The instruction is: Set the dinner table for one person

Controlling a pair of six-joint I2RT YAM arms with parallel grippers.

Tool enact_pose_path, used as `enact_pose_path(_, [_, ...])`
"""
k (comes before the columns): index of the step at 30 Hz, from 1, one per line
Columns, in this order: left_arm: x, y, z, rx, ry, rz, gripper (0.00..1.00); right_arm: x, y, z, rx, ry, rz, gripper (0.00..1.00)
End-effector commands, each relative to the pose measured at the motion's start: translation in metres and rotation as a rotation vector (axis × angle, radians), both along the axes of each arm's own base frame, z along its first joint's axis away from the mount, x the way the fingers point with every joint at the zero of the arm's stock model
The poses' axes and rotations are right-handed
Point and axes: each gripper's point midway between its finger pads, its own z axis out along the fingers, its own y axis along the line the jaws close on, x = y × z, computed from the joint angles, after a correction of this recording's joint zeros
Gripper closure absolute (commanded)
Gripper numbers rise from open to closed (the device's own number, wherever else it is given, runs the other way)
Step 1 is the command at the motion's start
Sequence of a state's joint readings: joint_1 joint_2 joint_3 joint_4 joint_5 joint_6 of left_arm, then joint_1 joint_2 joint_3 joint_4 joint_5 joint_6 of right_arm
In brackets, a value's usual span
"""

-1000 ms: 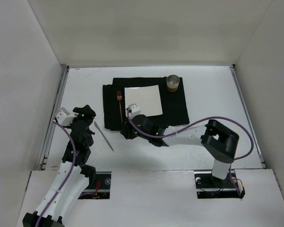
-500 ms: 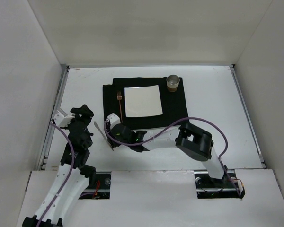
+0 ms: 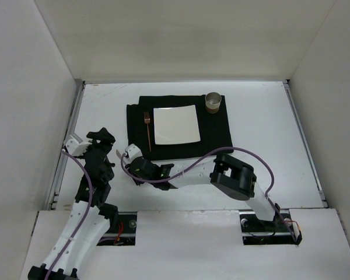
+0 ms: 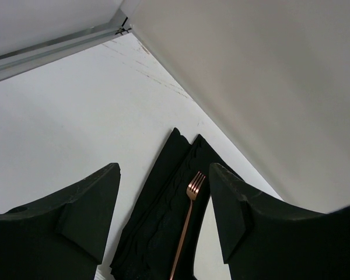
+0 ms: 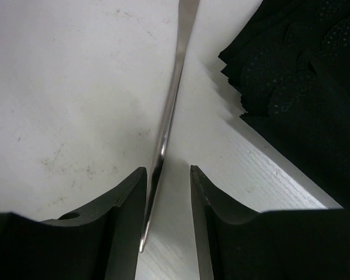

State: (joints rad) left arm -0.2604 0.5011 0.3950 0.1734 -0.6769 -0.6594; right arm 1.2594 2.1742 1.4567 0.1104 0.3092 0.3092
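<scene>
The dinner table (image 3: 262,116) is a flat white surface. A black mat (image 3: 216,131) on it carries a white square plate (image 3: 176,124), with a copper fork (image 3: 147,131) to the plate's left. A silver knife (image 3: 119,154) lies on the bare table left of the mat. My right gripper (image 3: 130,160) is low over the knife. In the right wrist view the open jaws (image 5: 168,172) straddle the knife (image 5: 172,93), which lies close to the left finger. My left gripper (image 3: 102,140) is open and empty, and its camera sees the fork (image 4: 186,216) between its fingers.
A small cup (image 3: 213,102) stands at the mat's far right corner. The mat's folded edge (image 5: 303,76) lies just right of the right gripper. Metal rails (image 3: 76,116) run along the table's sides, and white walls enclose it.
My right arm has swung left from the mat's near left corner to the knife, and its jaws now straddle the knife. The left arm has shifted only slightly.
</scene>
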Motion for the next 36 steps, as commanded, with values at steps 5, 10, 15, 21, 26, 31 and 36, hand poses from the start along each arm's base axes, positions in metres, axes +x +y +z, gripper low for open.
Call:
enact_pose_path(5, [-0.007, 0.014, 0.015, -0.013, -0.065, 0.070, 0.39, 0.002, 0.006, -0.011, -0.046, -0.005, -0.003, 0.63])
enact_pose_path(10, [-0.016, 0.028, 0.015, -0.022, -0.085, 0.146, 0.39, 0.003, 0.003, -0.017, -0.083, -0.018, 0.005, 0.68])
enact_pose_path(15, [-0.019, 0.032, 0.010, -0.021, -0.082, 0.166, 0.39, 0.001, -0.006, -0.018, -0.097, -0.015, 0.001, 0.90])
enact_pose_path(21, [-0.018, 0.029, 0.008, -0.025, -0.080, 0.158, 0.39, -0.014, -0.013, 0.042, 0.060, -0.009, 0.017, 0.96])
enact_pose_path(26, [-0.021, 0.029, 0.011, -0.031, -0.095, 0.154, 0.38, -0.028, -0.028, 0.105, 0.213, -0.018, 0.049, 0.96])
enact_pose_path(31, [-0.013, 0.022, 0.006, -0.027, -0.068, 0.122, 0.38, -0.016, -0.068, 0.141, 0.315, -0.014, -0.021, 0.96])
enact_pose_path(36, [0.015, -0.017, -0.017, -0.055, -0.008, -0.035, 0.38, 0.050, -0.152, 0.152, 0.356, -0.044, -0.273, 0.95])
